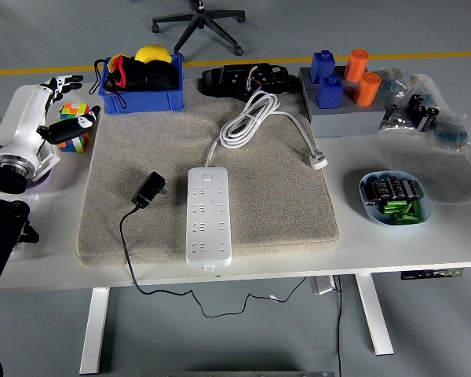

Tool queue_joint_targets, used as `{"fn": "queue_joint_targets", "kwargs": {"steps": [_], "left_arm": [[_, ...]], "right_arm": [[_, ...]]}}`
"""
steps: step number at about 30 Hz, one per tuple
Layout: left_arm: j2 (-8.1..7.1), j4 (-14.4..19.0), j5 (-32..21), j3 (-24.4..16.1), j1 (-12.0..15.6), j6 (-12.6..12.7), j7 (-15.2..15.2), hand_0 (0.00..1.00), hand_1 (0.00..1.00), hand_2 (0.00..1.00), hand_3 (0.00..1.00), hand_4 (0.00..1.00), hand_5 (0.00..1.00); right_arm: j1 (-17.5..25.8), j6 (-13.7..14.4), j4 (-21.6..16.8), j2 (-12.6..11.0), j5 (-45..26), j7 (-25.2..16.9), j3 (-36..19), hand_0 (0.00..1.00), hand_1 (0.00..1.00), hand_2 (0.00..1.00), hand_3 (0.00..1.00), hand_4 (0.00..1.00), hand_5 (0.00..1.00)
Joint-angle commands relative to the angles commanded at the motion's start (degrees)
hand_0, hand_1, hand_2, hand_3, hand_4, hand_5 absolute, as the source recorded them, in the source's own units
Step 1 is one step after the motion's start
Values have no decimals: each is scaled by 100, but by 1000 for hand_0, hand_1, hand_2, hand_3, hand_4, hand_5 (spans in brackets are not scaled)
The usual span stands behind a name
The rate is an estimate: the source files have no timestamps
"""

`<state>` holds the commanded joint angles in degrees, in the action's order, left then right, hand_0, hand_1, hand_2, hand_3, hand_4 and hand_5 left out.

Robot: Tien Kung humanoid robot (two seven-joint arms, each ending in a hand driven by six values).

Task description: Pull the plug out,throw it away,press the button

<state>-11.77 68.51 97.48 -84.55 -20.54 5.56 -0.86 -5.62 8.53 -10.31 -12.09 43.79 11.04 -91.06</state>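
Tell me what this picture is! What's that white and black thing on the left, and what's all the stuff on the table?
That thing is a robot's left hand on a white forearm with a black arm behind it. It has five fingers like yours. They are loosely spread and hold nothing. Its right hand is not in the picture.

The picture comes from a camera up high on the robot, like its eyes, looking down over a white table.

On the table lies a grey mat. On the mat sits a white power strip, with its white cable coiled behind it. Beside the strip lies a black plug with a thin black cord, already out of the sockets.

Near the hand is a colourful puzzle cube. Behind the mat is a blue bin with a yellow ball. On the right is a dish of batteries.
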Motion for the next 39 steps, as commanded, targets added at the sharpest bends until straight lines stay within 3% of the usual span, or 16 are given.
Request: {"fn": "queue_joint_targets", "kwargs": {"steps": [39], "left_arm": [[4,-38,47,-35,-29,-23,-49,874,870,798,811,724,211]], "right_arm": [[-22,6,0,-25,-34,9,28,740,660,645,612,661,473]]}}
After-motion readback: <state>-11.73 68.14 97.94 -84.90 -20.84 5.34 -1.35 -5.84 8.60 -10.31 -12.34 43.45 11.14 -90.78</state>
